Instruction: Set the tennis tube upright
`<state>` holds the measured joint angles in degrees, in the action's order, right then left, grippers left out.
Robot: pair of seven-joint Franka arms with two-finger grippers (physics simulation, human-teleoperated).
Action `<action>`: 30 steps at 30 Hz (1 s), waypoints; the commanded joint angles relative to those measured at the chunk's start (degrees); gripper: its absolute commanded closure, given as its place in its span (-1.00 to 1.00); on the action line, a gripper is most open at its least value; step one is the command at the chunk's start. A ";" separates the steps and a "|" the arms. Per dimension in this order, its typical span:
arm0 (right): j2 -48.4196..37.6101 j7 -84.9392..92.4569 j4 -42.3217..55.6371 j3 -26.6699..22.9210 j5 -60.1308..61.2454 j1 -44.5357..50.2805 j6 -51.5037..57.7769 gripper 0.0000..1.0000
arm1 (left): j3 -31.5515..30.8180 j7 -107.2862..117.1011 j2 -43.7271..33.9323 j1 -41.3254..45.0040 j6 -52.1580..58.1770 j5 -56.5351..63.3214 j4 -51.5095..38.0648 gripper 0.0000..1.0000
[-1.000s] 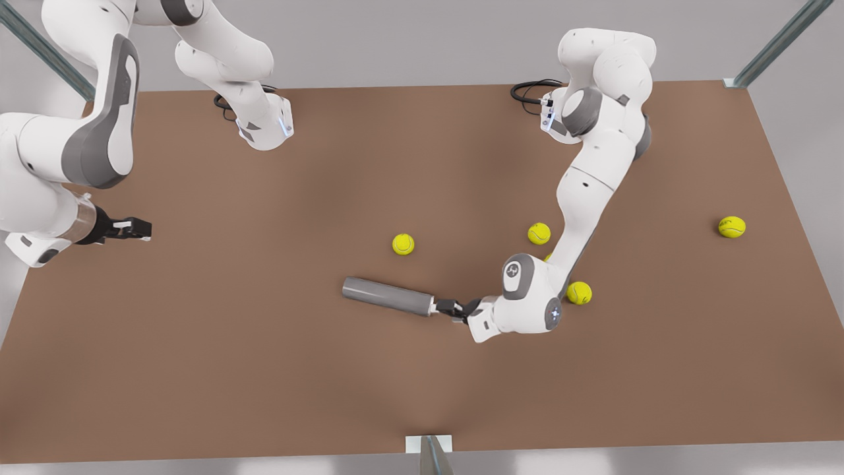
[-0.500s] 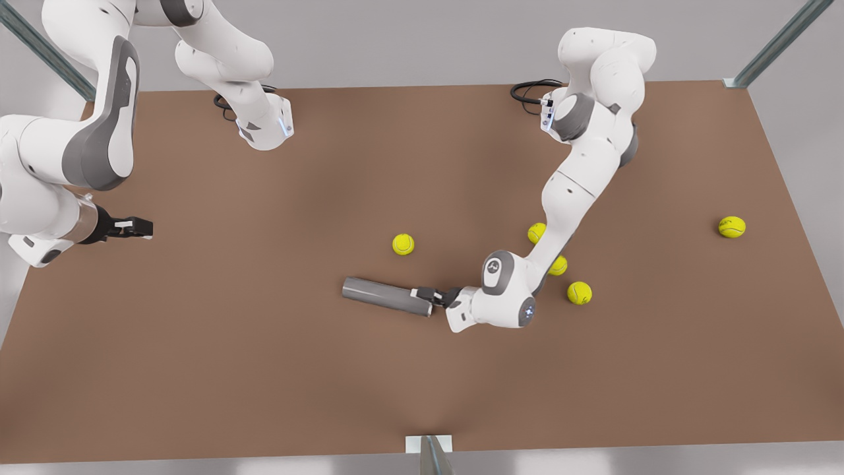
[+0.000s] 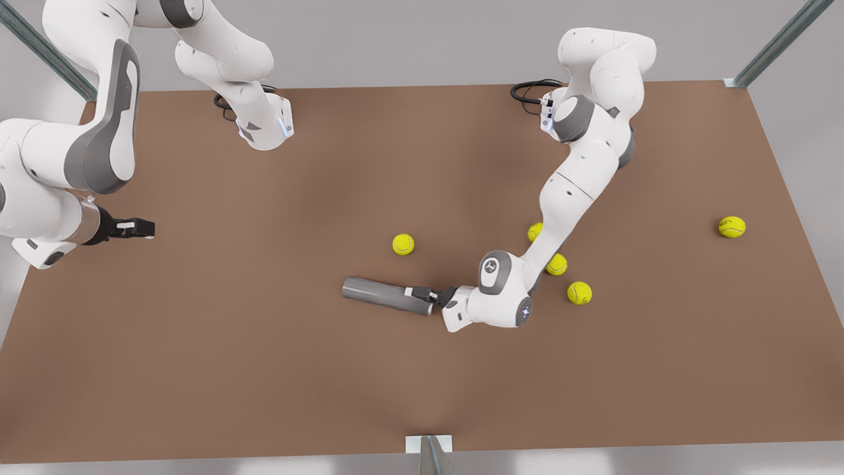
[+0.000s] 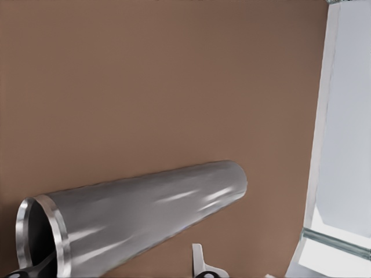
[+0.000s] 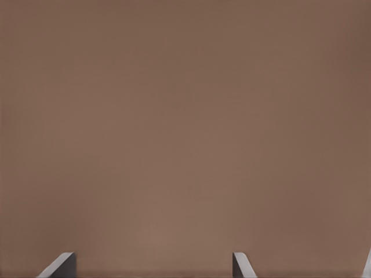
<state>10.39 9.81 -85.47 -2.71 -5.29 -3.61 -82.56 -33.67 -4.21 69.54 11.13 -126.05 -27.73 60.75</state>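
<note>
The tennis tube (image 3: 386, 295) is a grey metallic cylinder lying on its side on the brown table, near the middle. Its lighter-rimmed open end (image 4: 40, 237) points toward the front view's right. My left gripper (image 3: 424, 294) is low at that rimmed end, open, with one finger inside the tube's end and the other outside it. In the left wrist view the tube (image 4: 151, 220) runs away from the gripper (image 4: 116, 271). My right gripper (image 3: 135, 228) waits open above the table at the front view's far left, its fingertips (image 5: 242, 265) over bare table.
Several yellow-green tennis balls lie on the table: one (image 3: 403, 244) just behind the tube, a cluster (image 3: 579, 293) by the left arm's elbow, one (image 3: 732, 227) far right. The table edge (image 4: 316, 174) lies beyond the tube's closed end.
The left arm has slid toward the front view's left, bringing its gripper from just off the tube's rimmed end to over that end. The tube and the right arm have stayed put.
</note>
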 commanded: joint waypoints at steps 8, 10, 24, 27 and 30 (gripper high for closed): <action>0.07 -0.23 0.04 -0.02 -0.07 0.00 0.21 -1.00 | -2.71 1.40 -0.54 -1.02 0.28 -1.19 -0.01 -1.00; 0.07 -0.23 0.04 -0.02 -0.16 0.00 0.21 -1.00 | -3.41 1.49 -0.54 -1.20 0.36 -1.54 -0.01 -1.00; 0.16 -0.14 0.04 -0.02 -0.16 0.00 0.21 -1.00 | -6.49 3.42 -1.95 -1.99 -0.16 -1.80 -0.01 -0.18; 0.16 -0.14 0.04 -0.02 -0.16 0.00 0.21 -1.00 | -6.49 3.60 -1.95 -1.99 -0.08 -1.80 -0.01 0.36; 0.16 -0.14 0.04 -0.02 -0.16 0.00 0.21 -1.00 | -6.58 4.92 -1.95 -1.99 -0.08 -1.80 -0.10 0.57</action>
<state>10.61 9.67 -85.46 -2.71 -5.48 -3.61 -82.38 -40.19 -1.86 67.69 9.15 -126.07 -29.37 60.68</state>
